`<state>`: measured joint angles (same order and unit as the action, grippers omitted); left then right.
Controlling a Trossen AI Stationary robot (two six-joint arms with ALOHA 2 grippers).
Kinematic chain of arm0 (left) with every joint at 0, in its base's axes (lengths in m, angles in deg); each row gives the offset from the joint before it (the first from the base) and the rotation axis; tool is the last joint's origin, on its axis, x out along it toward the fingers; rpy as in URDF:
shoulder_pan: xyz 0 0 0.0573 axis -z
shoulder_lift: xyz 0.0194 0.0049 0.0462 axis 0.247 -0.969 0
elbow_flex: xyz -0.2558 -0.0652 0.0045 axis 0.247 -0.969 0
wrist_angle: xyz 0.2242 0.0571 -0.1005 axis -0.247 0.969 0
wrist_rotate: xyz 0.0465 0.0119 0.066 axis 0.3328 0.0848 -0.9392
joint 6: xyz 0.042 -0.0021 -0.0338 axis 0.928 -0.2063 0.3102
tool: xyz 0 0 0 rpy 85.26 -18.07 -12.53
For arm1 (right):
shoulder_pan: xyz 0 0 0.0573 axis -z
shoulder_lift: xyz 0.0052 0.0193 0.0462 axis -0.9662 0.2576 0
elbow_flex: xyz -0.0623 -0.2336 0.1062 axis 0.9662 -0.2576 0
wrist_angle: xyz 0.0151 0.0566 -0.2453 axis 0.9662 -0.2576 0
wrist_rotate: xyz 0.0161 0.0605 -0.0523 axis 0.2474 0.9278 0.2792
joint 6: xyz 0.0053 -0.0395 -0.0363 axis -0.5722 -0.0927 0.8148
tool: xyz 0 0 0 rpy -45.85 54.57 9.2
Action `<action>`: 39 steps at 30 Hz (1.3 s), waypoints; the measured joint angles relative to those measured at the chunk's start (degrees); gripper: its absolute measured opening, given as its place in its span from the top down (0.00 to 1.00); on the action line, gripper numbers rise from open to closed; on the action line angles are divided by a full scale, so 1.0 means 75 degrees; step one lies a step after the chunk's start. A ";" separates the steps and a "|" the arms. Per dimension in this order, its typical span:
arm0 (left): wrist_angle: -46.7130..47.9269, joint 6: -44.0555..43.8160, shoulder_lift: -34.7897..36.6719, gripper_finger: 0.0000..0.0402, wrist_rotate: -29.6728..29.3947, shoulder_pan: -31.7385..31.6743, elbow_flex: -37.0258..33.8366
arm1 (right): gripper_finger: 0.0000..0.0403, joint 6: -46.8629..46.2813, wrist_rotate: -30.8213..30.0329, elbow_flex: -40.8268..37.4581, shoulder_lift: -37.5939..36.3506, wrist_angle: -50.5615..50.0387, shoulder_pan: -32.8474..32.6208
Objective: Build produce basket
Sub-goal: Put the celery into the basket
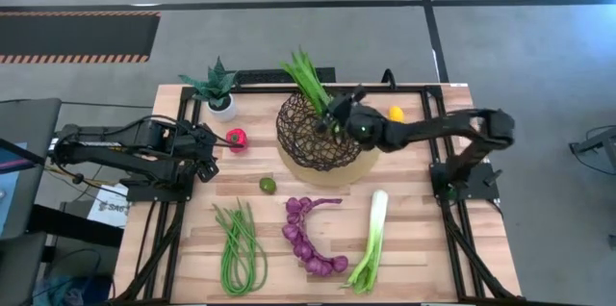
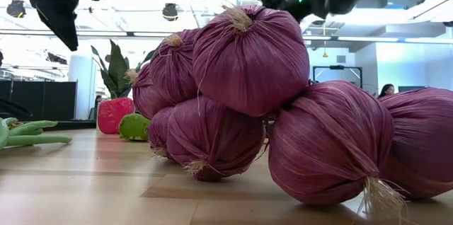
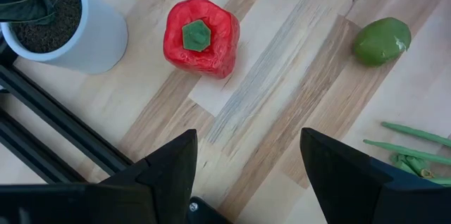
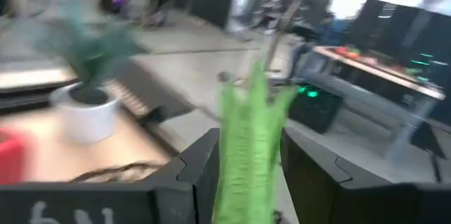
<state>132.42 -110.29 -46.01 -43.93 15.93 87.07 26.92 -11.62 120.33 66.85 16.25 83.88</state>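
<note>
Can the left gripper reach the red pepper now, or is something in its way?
Probably yes. The left gripper is open and points at bare table just short of the red pepper. Nothing lies between them; the white plant pot stands off to one side, apart from the pepper.

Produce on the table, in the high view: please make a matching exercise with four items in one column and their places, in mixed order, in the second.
Items:
1. leafy stalks
2. red pepper
3. lemon
4. leek

Places:
A. near the front edge, right of the onion string
B. beside the potted plant
C. sticking out of the basket, in the right gripper
D. right of the basket, behind the right arm

Pairs: 1-C, 2-B, 3-D, 4-A
</note>
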 joint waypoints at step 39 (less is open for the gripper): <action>-0.0006 -0.0633 -0.0002 0.41 0.0169 0.0000 0.0003 | 0.61 -1.0566 0.3062 0.2161 -0.0506 -1.0770 -0.4712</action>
<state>132.37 -115.04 -46.02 -42.67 15.93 87.09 -52.32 11.35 136.53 63.06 -64.52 48.54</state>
